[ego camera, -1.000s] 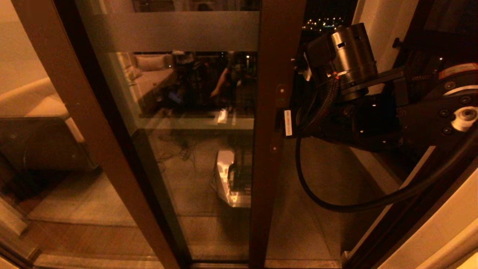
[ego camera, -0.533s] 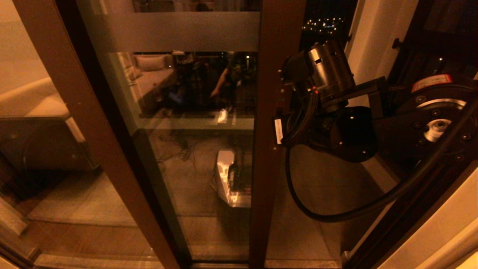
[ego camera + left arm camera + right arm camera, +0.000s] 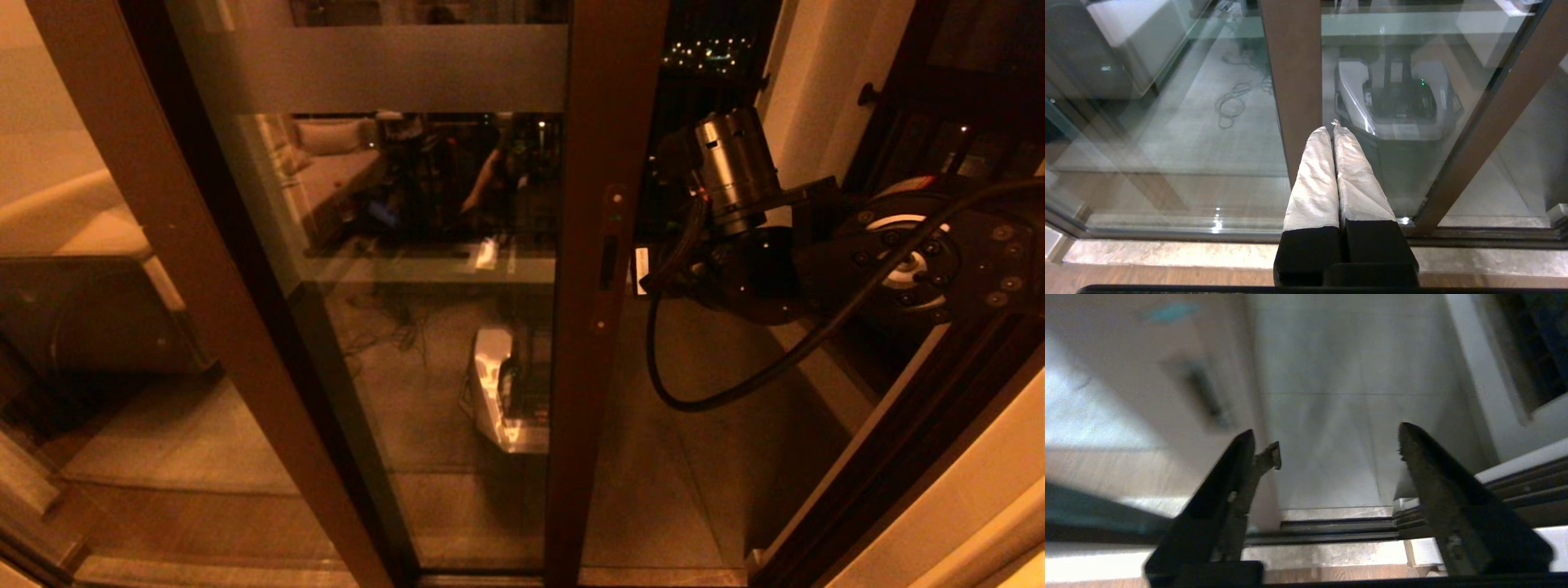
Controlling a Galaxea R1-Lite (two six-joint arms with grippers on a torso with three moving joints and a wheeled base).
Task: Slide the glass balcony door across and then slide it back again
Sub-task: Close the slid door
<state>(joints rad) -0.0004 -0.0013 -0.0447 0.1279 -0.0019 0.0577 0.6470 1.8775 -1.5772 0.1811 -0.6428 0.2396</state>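
The glass balcony door fills the middle of the head view, with a broad frosted band near the top. Its dark brown stile carries a narrow handle slot. To the right of the stile the doorway stands open. My right arm's wrist hangs in that gap, just right of the slot and apart from it. My right gripper is open and holds nothing; the blurred stile lies beside one finger. My left gripper is shut and empty, facing a brown door frame and glass; the head view does not show it.
Tiled balcony floor shows through the gap, with a white pillar and black railing at the right. The dark floor track runs below. A black cable loops under my right arm. A sofa stands at left.
My right arm swung left against the stile at the handle slot, then drew back to the right and lower. The door frame stands where it was.
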